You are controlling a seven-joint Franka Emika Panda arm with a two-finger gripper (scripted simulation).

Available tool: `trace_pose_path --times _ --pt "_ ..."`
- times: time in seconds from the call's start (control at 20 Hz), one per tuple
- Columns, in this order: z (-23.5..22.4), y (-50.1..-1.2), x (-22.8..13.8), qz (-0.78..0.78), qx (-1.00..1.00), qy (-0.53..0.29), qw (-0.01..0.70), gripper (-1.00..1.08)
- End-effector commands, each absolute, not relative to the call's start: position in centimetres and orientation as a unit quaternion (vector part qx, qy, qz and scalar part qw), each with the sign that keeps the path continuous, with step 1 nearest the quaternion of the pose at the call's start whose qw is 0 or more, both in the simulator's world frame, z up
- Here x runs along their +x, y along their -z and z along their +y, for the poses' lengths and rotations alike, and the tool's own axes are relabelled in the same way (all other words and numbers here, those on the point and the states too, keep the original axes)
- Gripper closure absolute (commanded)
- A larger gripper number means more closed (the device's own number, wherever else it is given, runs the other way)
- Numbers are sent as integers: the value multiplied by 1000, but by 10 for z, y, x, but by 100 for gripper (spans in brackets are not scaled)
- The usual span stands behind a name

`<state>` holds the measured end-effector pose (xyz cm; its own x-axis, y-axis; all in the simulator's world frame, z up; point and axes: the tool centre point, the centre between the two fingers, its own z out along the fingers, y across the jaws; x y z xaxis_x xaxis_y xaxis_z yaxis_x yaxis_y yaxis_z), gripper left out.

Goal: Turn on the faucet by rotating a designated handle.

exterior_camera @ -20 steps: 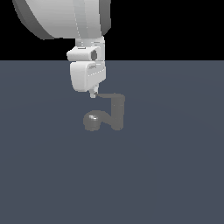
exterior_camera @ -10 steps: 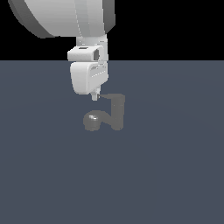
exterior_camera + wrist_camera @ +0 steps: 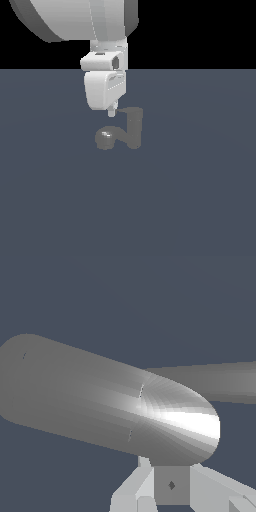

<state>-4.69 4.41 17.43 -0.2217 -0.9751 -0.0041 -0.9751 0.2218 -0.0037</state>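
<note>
The faucet is a small dull-grey fixture in the middle of the exterior view. Its upright post carries a curved spout ending in a round glinting head. The thin handle lies across the post's top, pointing to the exterior view's left. My gripper hangs from the white arm with its tip at the handle's free end, jaws together and holding nothing. In the wrist view a thick grey rounded bar, apparently the handle, fills the frame. Its bright end sits right at my fingertips.
The faucet stands on a flat dark blue-grey floor. A second grey bar runs behind the big one in the wrist view; I cannot tell which part it is. The bulky white arm looms above.
The gripper has shifted to the exterior view's right and slightly down, bringing its tip to the handle's free end. The faucet and handle look unmoved.
</note>
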Motion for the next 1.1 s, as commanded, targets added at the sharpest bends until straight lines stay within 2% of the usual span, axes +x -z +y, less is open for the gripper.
trace_pose_path --times 0.0,0.5,0.55,0.6,1.05 --pt "23 -174 -52 788 -616 0 1 108" --pt "-23 -173 -73 789 -615 0 0 108" --pt "-23 -173 -73 789 -615 0 0 108" --pt "-2 -174 -70 779 -627 -1 2 108" --pt "-34 -174 -61 782 -623 -1 2 108"
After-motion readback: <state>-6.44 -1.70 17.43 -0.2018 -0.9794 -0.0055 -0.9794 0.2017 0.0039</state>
